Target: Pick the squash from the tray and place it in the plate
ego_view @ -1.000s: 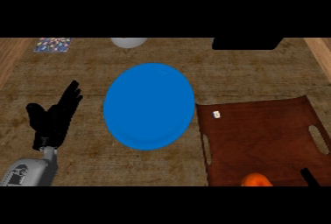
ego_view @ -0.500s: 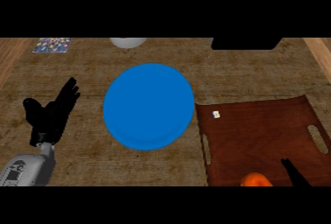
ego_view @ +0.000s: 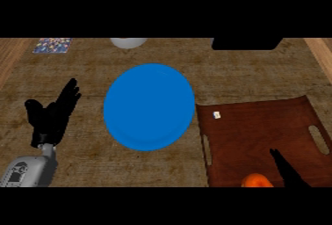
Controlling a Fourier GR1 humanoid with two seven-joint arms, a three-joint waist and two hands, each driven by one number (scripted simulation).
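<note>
One orange squash sitting at the near edge of one brown tray, right hand showing just beside it, finger spread untellable, one blue plate lying bare mid-worktop, left hand resting open, fingers straight, left of it.

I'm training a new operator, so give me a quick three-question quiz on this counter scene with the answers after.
1. True or false: the squash already lies on the blue plate.
2. Which hand shows fingers over the brown tray? A) left B) right
3. Fill in: the left hand rests open to the ____ of the plate.

Key: 1 false, the squash is in the tray at the view's lower edge. 2 B, the right hand. 3 left.
</note>
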